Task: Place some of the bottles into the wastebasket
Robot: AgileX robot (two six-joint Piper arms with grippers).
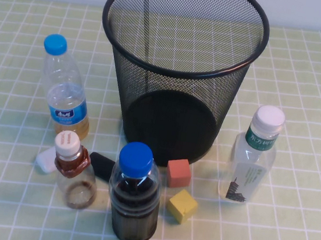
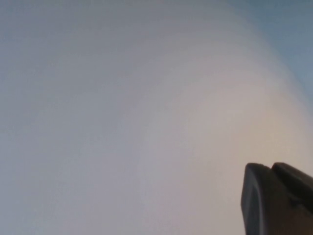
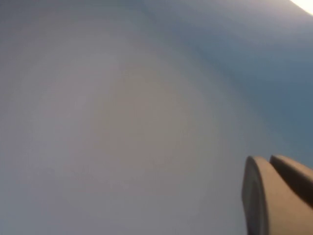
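Observation:
The black wire-mesh wastebasket (image 1: 169, 97) stands upright at the table's back centre. The taller clear bottle (image 1: 252, 157), with a white cap and green label, stands to its right front. The small squat bottle (image 1: 74, 171), with a cream cap and amber-brown neck, stands at the front left. Neither arm shows in the high view. My left gripper (image 2: 271, 166) shows only in the left wrist view, fingers together and empty, against a blank pale surface. My right gripper (image 3: 269, 159) shows only in the right wrist view, also fingers together and empty.
A slim blue-capped bottle (image 1: 64, 90) stands left of the basket. A wide blue-capped bottle of dark liquid (image 1: 133, 196) stands at the front centre. A red cube (image 1: 178, 172), a yellow cube (image 1: 182, 205), a small white thing (image 1: 46, 159) and a black thing (image 1: 102, 164) lie among them.

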